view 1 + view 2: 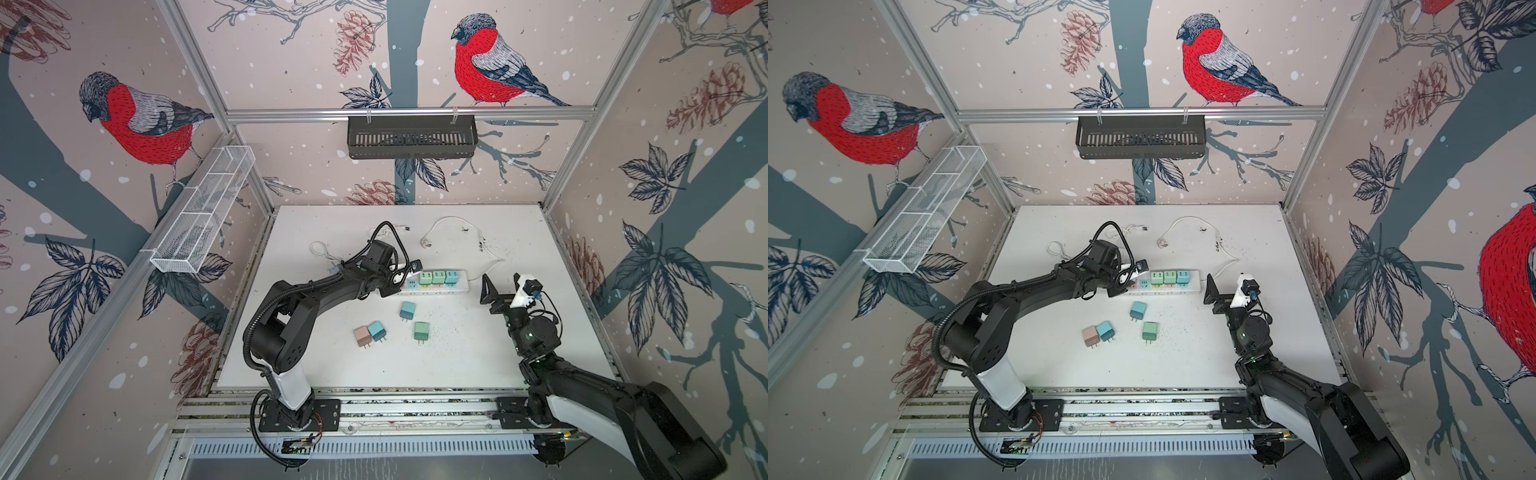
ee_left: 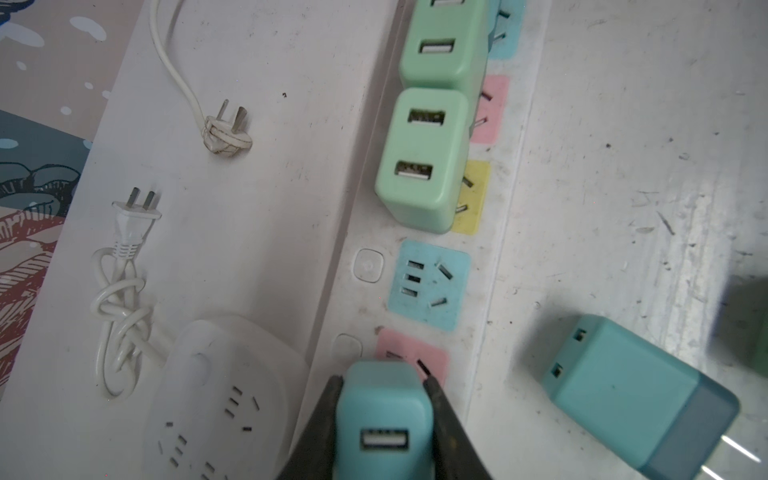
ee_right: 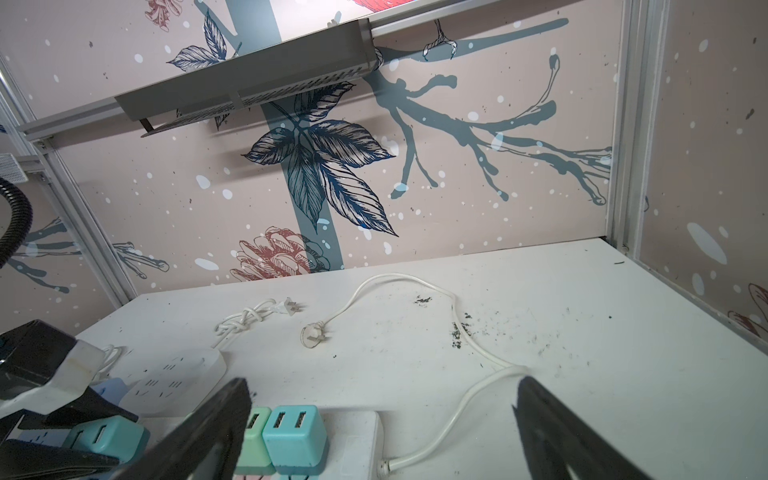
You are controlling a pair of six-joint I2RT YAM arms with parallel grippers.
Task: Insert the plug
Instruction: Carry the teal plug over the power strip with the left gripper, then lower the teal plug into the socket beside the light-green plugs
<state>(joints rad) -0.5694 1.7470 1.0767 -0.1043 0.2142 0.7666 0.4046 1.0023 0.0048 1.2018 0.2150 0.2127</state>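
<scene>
While four spare chargers [image 1: 421, 331] lie loose on the near table [image 1: 457, 365], the left gripper [image 2: 384, 380] is clamped on a teal plug [image 2: 382, 411], poised over the pink socket [image 2: 432, 357] at the power strip's [image 1: 459, 287] left end, seemingly lined up to press home. The right gripper [image 1: 501, 281] hangs wide and empty by the strip's right end, perhaps to steady it; farther back, two white cords [image 3: 311, 337] lie idle.

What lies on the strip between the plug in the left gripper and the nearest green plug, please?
An empty blue socket lies between the held plug and the green plug. It shows plainly in the left wrist view.
</scene>
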